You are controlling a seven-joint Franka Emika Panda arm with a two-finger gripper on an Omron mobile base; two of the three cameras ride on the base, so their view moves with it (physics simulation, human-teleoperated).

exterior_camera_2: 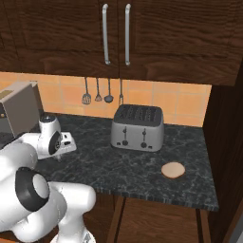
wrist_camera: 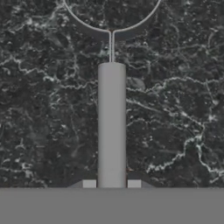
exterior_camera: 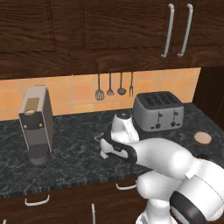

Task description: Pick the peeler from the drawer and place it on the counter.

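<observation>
The peeler (wrist_camera: 111, 127) is a slim grey handle running up the middle of the hand view to a thin wire loop head (wrist_camera: 111, 33). My gripper (wrist_camera: 111, 183) is shut on the handle's near end, one light grey fingertip (wrist_camera: 89, 183) on each side. Behind it lies the black marbled counter (wrist_camera: 43, 109), close below. From the base views my gripper (exterior_camera: 104, 148) (exterior_camera_2: 64, 147) hangs low over the counter (exterior_camera: 65, 148) (exterior_camera_2: 142, 166), between the coffee machine and the toaster. The drawer is open under the counter edge.
A silver toaster (exterior_camera: 158, 111) (exterior_camera_2: 137, 127) stands at the back right, a grey coffee machine (exterior_camera: 37, 124) (exterior_camera_2: 16, 114) at the left. A tan round disc (exterior_camera: 203, 138) (exterior_camera_2: 172, 169) lies near the right front edge. Dark utensils (exterior_camera: 114, 87) (exterior_camera_2: 102, 92) hang on the wall.
</observation>
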